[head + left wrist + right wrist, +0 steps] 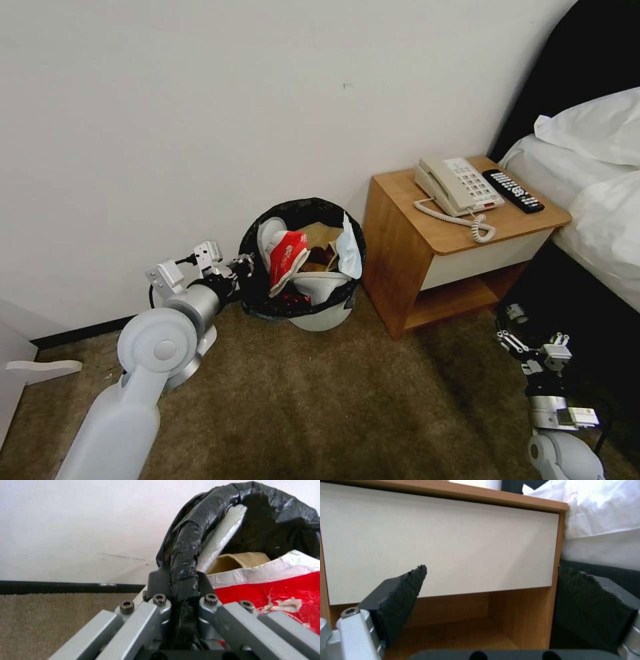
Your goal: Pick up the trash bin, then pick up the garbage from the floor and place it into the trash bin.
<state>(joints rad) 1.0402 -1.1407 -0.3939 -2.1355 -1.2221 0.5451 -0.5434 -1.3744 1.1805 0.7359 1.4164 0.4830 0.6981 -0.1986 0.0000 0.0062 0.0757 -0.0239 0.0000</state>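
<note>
Left claw (pixel 245 265) reaches from the robot's left side to the trash bin (pixel 303 257), meeting the near-left part of its bag-covered rim in the head view. That bin stands on the beige-brown carpet (pixel 320 407) against the white wall (pixel 200 100), just beside the wooden nightstand (pixel 460 247). It is packed with garbage: a red paper cup (pixel 288 257) leaning at the front, a white slipper (pixel 270 233) behind it, a brown paper bag (pixel 323 240) in the middle and a pale-blue face mask (pixel 348 250) draped over the rim on the nightstand side. A cream telephone (pixel 457 185) and a black remote control (pixel 512 191) lie on the nightstand top, and white bedding (pixel 593 173) fills the far right. Right claw (pixel 533 343) hangs low at the robot's right, near the nightstand's front and apart from the bin. From the left wrist, the left claw (pixel 181 585) is pinched narrow on the rim's black bag (pixel 186 555), which is bunched between its fingers (pixel 158 582); the red cup (pixel 276 595), brown bag (pixel 240 560) and slipper (pixel 220 537) sit just inside. From the right wrist, the right claw (pixel 490 585) is spread wide and holds nothing, its dark pads (pixel 400 592) framing the nightstand's cream drawer front (pixel 446 542) and the open shelf (pixel 460 630) beneath it.
</note>
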